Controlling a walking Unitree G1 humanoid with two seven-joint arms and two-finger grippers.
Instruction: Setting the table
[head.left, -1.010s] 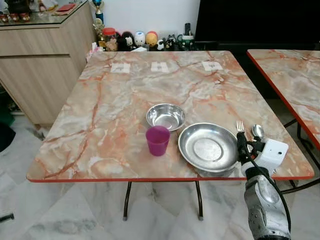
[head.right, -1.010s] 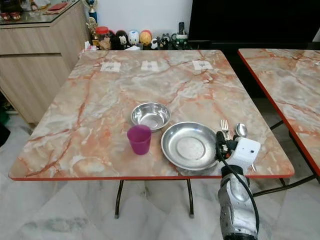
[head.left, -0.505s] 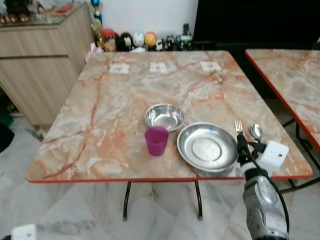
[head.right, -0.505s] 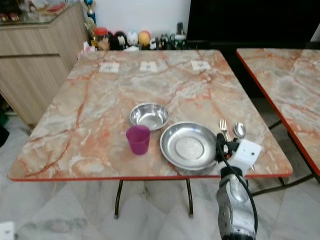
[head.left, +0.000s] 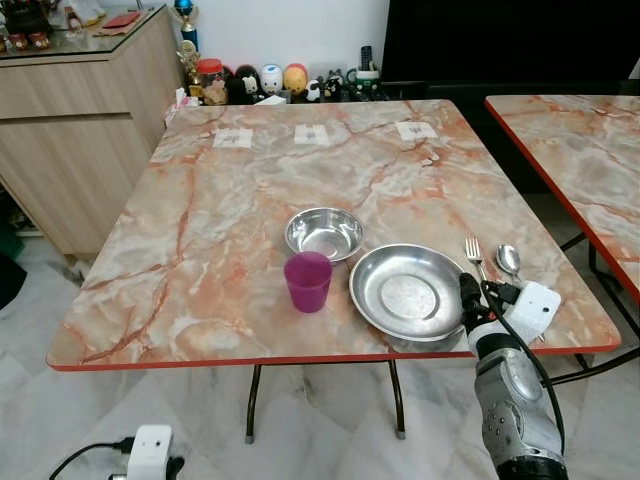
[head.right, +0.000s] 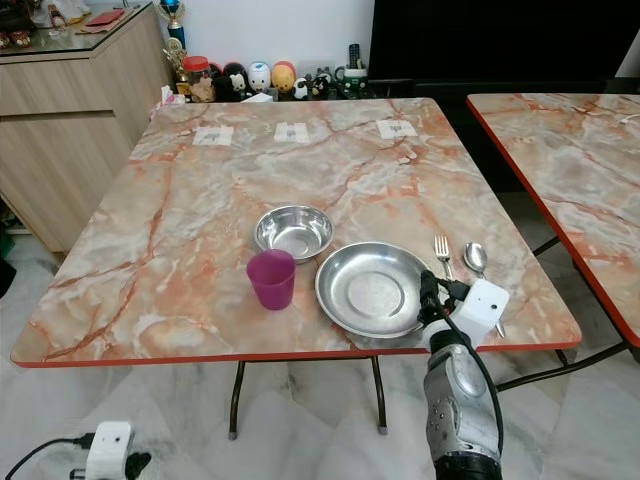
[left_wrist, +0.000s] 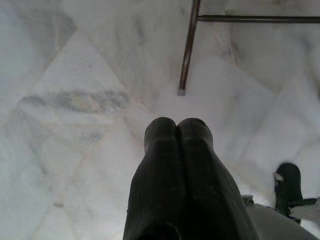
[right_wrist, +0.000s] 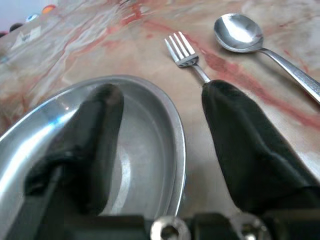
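Note:
On the marble table (head.left: 220, 230) a steel plate (head.left: 410, 292) lies near the front edge. A steel bowl (head.left: 324, 232) and a purple cup (head.left: 307, 281) stand to its left. A fork (head.left: 472, 252) and a spoon (head.left: 508, 260) lie to its right. My right gripper (right_wrist: 162, 92) is open and low over the plate's right rim (right_wrist: 177, 145). One finger hangs over the plate, and the other covers the fork's handle (right_wrist: 197, 72). Nothing is held between them. My left gripper (left_wrist: 176, 125) is shut, empty, and points down at the floor.
A second marble table (head.left: 570, 140) stands close on the right, with a narrow gap between. A wooden cabinet (head.left: 70, 120) is at the left, and small figurines (head.left: 270, 80) line the far side. Three white cards (head.left: 310, 133) lie on the far part of the table. A table leg (left_wrist: 187, 50) stands near my left gripper.
The camera shifted a little. My right gripper drifted slightly left toward the plate's rim. My left arm's white wrist camera came into view at the lower left.

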